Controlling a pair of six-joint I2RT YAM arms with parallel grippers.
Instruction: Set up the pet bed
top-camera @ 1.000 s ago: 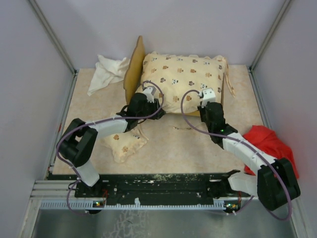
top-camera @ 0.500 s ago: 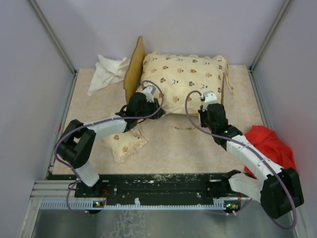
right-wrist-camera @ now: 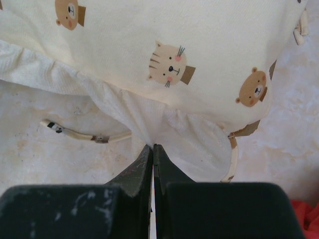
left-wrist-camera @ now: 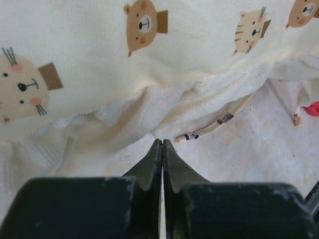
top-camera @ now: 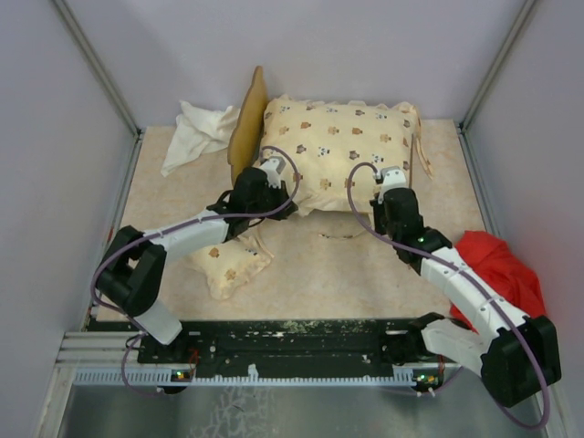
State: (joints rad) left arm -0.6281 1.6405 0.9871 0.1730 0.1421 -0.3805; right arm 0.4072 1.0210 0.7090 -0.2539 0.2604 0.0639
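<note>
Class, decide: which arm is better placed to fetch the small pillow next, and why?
Left. The small pillow lies just beside the left arm, on the near side of the left gripper; the right gripper is farther off, at the cushion's other near corner.

1. Bed frame (top-camera: 245, 128), light-yellow wood: one, on the bench (top-camera: 347, 274).
2. Cushion (top-camera: 342, 146), cream, animal print: one.
3. Pillow (top-camera: 230, 265), small, same print: one.
4. White cloth (top-camera: 193, 135), crumpled: one.
5. Red cloth (top-camera: 500, 263), crumpled: one.
6. Robot arms: two.
7. Pincers: two, namely the left pincer (left-wrist-camera: 162, 149) and the right pincer (right-wrist-camera: 152, 152).
8. Cloth items in all, counting cushion and pillow: four.
</note>
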